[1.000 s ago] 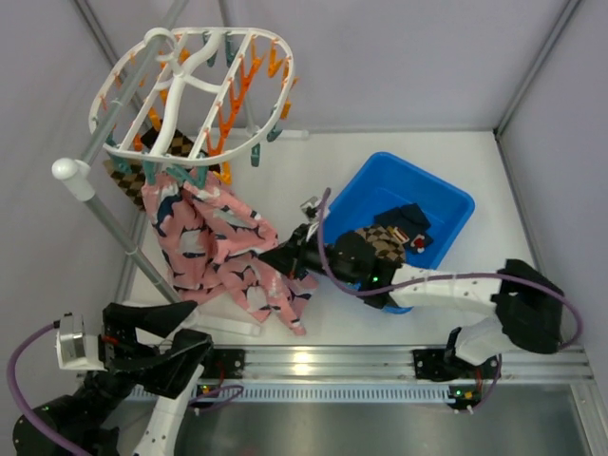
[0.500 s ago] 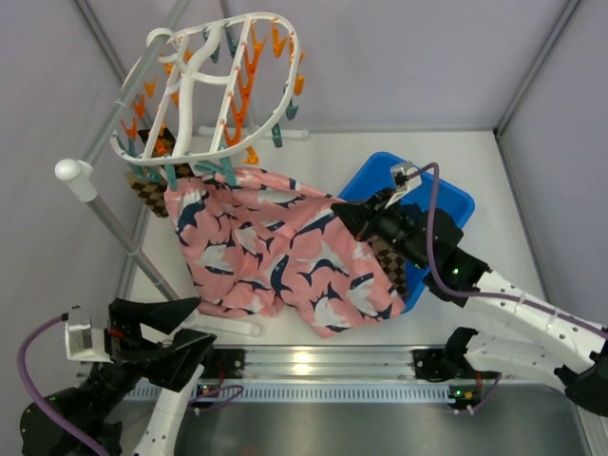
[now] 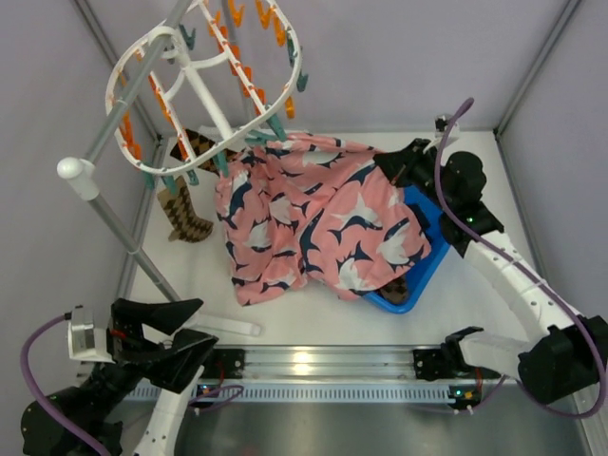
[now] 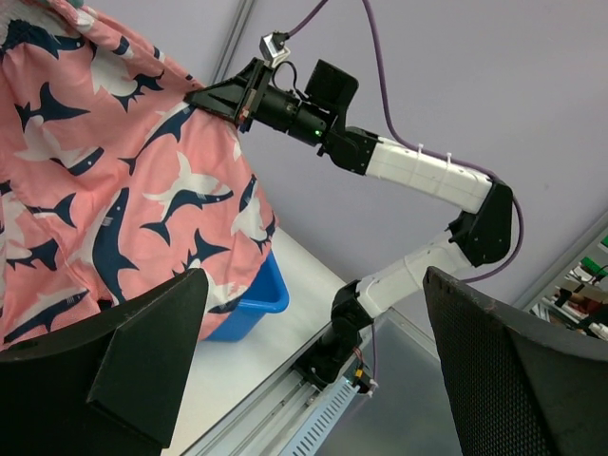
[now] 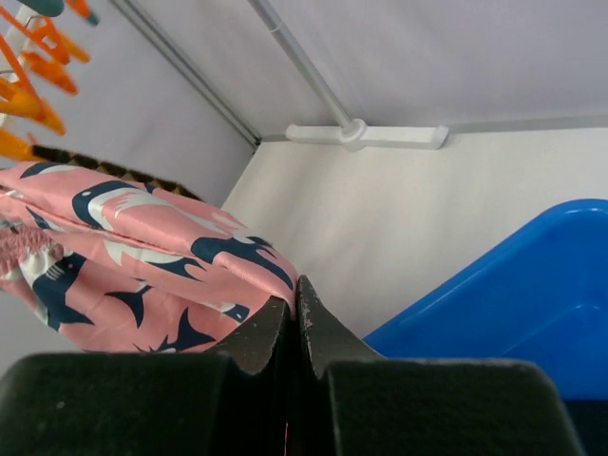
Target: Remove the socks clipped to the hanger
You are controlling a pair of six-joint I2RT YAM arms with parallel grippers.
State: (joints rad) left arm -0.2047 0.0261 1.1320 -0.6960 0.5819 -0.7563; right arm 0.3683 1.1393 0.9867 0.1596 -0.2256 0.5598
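Note:
The white oval hanger with orange and teal clips hangs tilted at the far left. A pink cloth with navy-and-white marks stretches taut from its lower clips to my right gripper, which is shut on the cloth's far corner above the bin. In the right wrist view the jaws pinch the pink cloth's edge. A brown-and-black checkered sock dangles from the hanger's left side. My left gripper stands open and empty at the near left, its jaws wide apart.
A blue bin sits at the right, mostly under the pink cloth, with a checkered piece showing at its near corner. A grey pole with a white knob slants across the left. The arms' base rail runs along the near edge.
My right gripper has pulled the pink cloth up and to the far right, over the bin. The hanger has tipped and swung with the pull. The left arm has stayed put.

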